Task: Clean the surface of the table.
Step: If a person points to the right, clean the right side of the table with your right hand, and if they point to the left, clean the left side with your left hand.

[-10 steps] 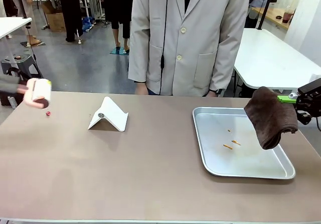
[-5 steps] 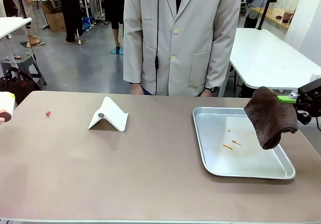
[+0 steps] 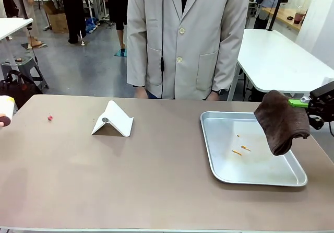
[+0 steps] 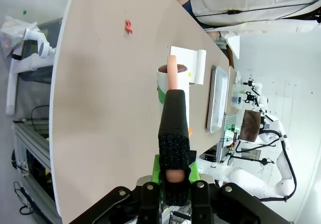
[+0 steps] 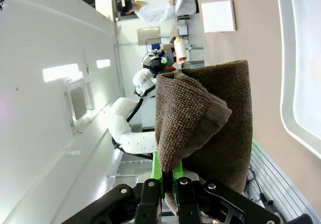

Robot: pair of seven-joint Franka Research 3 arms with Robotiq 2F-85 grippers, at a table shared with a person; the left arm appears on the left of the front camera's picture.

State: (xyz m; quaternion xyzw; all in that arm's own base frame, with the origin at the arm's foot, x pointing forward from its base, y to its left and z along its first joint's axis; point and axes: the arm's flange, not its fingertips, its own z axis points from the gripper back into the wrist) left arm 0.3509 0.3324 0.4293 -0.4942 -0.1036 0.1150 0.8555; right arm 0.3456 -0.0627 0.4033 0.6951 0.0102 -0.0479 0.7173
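Observation:
The brownish table [image 3: 146, 175] carries a tiny red bit [image 3: 50, 118] at its far left. My right gripper [image 3: 309, 105] hovers over the table's right edge, shut on a folded brown cloth [image 3: 281, 122] that hangs above the tray's right side. In the right wrist view the cloth [image 5: 210, 128] rises from the right gripper [image 5: 168, 176]. My left gripper [image 4: 174, 176] is shut on the black handle [image 4: 174, 126] of a white roller [image 4: 167, 83], held above the table [image 4: 100, 93]. The roller [image 3: 4, 108] peeks in at the front view's left edge.
A silver tray [image 3: 214, 154] with a few orange crumbs [image 3: 240, 150] lies at the right. A white folded stand [image 3: 112, 119] sits left of centre. A person in a pale coat [image 3: 188, 39] stands at the far edge. A white table [image 3: 282, 60] is behind on the right.
The roller has drawn back to the left, almost out of the front view. The person has shifted slightly left. My right gripper and the cloth have not moved.

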